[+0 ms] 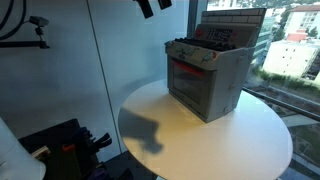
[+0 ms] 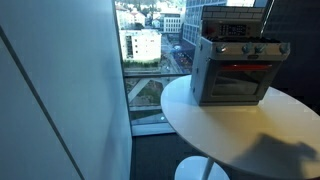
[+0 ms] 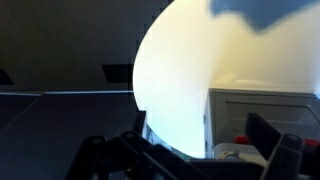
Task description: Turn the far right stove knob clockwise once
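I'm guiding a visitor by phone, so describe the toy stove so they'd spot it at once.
Look for the tall window with the city view, then the round white table beside it. On the table, toward the window side, stands the stove, a small grey box. Its red-handled front door, dark burner top and raised back panel set it apart from the plain white tabletop.

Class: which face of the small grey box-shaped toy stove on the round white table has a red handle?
The front face of the stove, holding the red door handle; the burner top is dark and the side wall plain grey.
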You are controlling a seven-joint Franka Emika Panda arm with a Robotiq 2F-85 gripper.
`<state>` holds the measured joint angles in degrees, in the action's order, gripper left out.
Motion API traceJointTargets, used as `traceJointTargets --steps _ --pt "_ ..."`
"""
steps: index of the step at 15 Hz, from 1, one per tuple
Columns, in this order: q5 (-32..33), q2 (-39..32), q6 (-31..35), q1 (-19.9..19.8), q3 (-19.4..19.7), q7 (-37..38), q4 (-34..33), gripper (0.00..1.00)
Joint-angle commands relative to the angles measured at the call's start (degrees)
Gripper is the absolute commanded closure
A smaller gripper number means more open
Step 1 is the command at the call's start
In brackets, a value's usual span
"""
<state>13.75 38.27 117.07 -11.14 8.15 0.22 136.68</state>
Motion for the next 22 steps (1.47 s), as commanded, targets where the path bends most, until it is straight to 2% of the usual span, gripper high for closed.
traceJointTargets --steps 1,4,5,6,10,16,22 --pt "-4.51 -4.47 3.72 0.45 1.39 2.18 -2.49 0.0" --pt "-7.92 -6.38 6.58 0.52 1.38 2.01 -2.59 0.0" --pt "-8.1 -6.16 6.27 0.47 0.89 1.59 -3.16 0.0" --pt "-7.02 -5.1 6.53 -0.21 0.77 0.88 -0.8 0.0" --pt "-7.53 -5.56 6.71 0.03 0.69 0.89 -1.79 0.0" --pt "-10.82 -7.66 17.6 0.74 1.85 1.39 -0.18 0.0" --pt "-18.16 -13.42 24.99 2.7 2.61 0.49 -0.94 0.0"
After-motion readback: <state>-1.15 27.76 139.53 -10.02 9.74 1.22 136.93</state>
